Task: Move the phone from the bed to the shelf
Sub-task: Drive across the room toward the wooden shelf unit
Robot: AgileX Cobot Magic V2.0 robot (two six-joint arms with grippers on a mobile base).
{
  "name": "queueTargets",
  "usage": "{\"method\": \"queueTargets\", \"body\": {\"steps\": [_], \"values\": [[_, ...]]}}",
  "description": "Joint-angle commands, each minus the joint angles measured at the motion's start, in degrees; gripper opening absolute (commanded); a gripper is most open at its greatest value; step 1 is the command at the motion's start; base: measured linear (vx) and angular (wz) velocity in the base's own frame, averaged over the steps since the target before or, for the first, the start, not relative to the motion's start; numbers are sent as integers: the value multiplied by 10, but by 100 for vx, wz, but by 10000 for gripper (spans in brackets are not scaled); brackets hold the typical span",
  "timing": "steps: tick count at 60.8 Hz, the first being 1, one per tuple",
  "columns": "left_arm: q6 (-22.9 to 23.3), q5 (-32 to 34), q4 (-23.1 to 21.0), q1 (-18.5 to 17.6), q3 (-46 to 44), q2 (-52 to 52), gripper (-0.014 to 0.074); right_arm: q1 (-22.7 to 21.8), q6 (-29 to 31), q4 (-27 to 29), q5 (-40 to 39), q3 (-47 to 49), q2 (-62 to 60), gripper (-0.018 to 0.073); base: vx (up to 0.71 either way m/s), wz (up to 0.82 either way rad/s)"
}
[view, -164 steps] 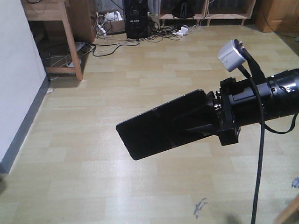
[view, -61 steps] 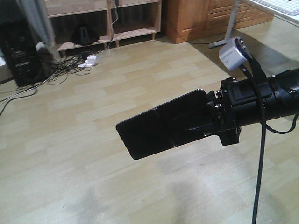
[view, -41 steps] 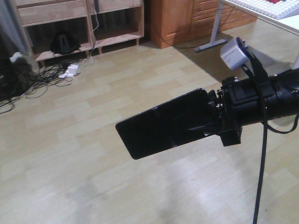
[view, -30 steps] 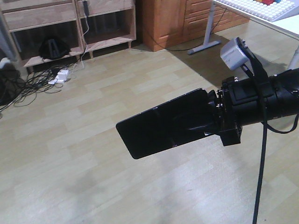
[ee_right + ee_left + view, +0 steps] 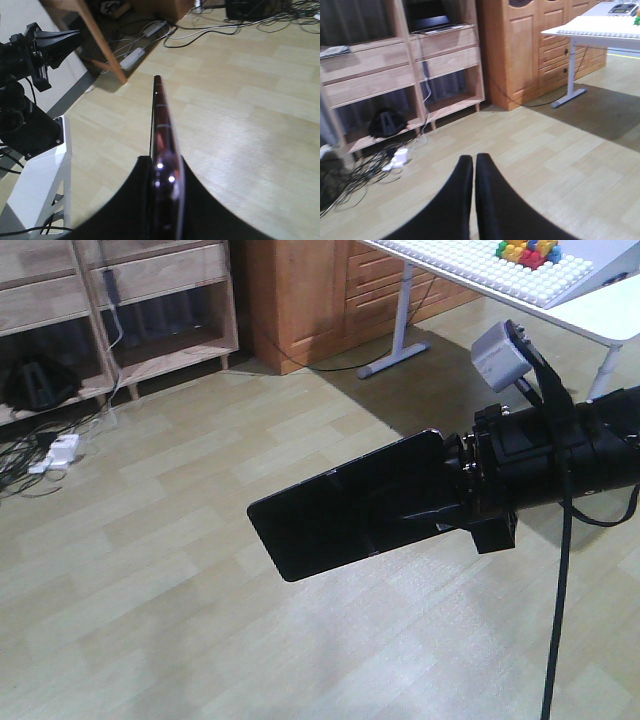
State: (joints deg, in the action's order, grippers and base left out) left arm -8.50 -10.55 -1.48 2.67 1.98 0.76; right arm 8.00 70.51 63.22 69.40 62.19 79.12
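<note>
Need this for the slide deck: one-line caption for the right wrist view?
Right tool clamps the long glossy black slab phone edge-on above the pale plank-pattern floor.

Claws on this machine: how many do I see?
2. The right claw clamps the phone above the floor; the left claw, shut and empty, faces the shelf.

Glossy black phone point(image 5: 340, 510); pale natural-wood shelf point(image 5: 367, 62); smooth wood-look floor point(image 5: 150, 600)

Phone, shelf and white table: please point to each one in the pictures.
phone point(image 5: 340, 510), front-facing view, middle of its black face.
shelf point(image 5: 370, 59), left wrist view, a pale plank front.
white table point(image 5: 600, 34), left wrist view, its front edge.
</note>
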Motion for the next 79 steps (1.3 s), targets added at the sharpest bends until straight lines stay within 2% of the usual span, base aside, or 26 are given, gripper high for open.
{"method": "queueTargets", "body": {"steps": [1, 36, 79], "values": [[3, 41, -5, 1, -13, 7, 1, -1, 2, 49, 43, 15, -19, -2, 46, -22], [3, 41, -5, 1, -13, 7, 1, -1, 2, 49, 43, 15, -19, -2, 47, -18], [3, 41, -5, 1, -13, 7, 1, -1, 2, 49, 43, 15, -19, -2, 49, 3]]}}
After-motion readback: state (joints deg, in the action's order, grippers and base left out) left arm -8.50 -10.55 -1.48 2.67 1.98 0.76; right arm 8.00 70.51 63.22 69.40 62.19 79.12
